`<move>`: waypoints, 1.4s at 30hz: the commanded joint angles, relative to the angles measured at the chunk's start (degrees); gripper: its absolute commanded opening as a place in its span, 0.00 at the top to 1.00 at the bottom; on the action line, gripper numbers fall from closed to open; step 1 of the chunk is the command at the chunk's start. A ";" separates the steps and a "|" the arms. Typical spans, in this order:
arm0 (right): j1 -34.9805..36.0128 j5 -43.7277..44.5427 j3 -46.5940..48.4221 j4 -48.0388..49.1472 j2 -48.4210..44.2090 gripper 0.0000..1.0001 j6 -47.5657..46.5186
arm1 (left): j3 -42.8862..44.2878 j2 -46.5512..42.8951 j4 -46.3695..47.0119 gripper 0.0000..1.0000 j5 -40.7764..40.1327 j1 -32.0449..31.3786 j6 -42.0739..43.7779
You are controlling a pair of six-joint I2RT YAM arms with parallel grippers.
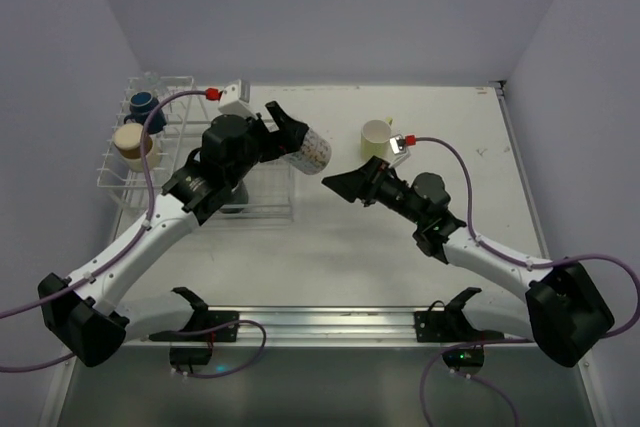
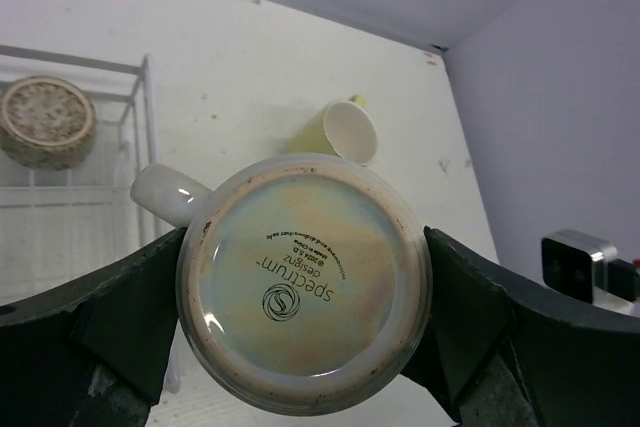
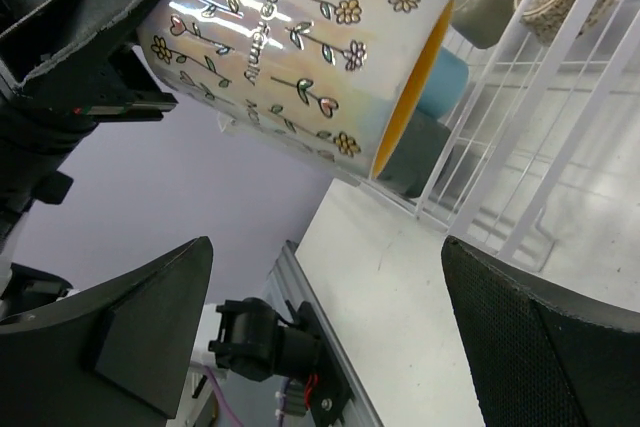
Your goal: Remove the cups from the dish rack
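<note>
My left gripper (image 1: 292,137) is shut on a white flower-printed mug with an orange inside (image 1: 311,152) and holds it on its side above the table, right of the white wire dish rack (image 1: 118,182). In the left wrist view the fingers (image 2: 470,307) clamp the mug's base (image 2: 305,282). My right gripper (image 1: 340,185) is open and empty just right of the mug, whose mouth (image 3: 300,47) faces it. A pale yellow-green cup (image 1: 377,137) lies on the table. Navy (image 1: 143,104) and cream (image 1: 132,144) cups sit in the rack.
Through the rack wires (image 3: 560,77) the right wrist view shows a light blue cup (image 3: 445,77), a dark green cup (image 3: 410,152) and two grey-brown cups (image 3: 485,7). A metal rail (image 1: 320,322) runs along the near edge. Walls enclose the table.
</note>
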 commanded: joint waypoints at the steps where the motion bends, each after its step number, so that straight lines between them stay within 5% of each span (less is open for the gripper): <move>1: 0.73 -0.63 -2.02 8.01 -2.86 0.01 0.12 | -2.42 -4.07 11.84 0.89 11.18 0.02 -6.07; 8: 1.34 -8.71 -1.07 10.58 -3.83 0.05 -1.99 | -8.94 -7.50 19.84 0.88 20.84 -0.33 -12.84; 20: 2.04 -7.85 -3.17 20.06 -8.31 0.21 0.21 | -16.76 -6.97 36.37 0.87 31.84 -2.52 -24.79; 23: 2.22 -6.62 -3.52 19.98 -11.64 0.42 0.29 | -16.94 -6.53 36.37 0.79 32.46 -3.66 -24.45; 26: 2.31 -4.77 -4.22 17.88 -15.33 0.69 -0.14 | -17.99 -7.49 36.29 0.59 32.81 -4.11 -23.84; 28: 2.31 -2.94 -4.05 14.98 -18.05 0.90 -0.67 | -18.96 -8.63 35.94 0.33 32.81 -4.02 -23.05; 30: 2.31 -2.40 -3.35 9.80 -19.56 0.99 -2.42 | -18.96 -9.43 33.93 0.11 32.73 -4.11 -20.50; 33: 2.39 -2.83 -1.59 4.35 -21.49 1.00 -4.97 | -18.26 -11.01 29.01 0.00 31.50 -4.02 -15.85; 42: 2.31 -1.61 5.79 -14.99 -24.39 1.00 -11.66 | -13.16 -15.48 16.25 0.00 24.39 -4.02 -0.64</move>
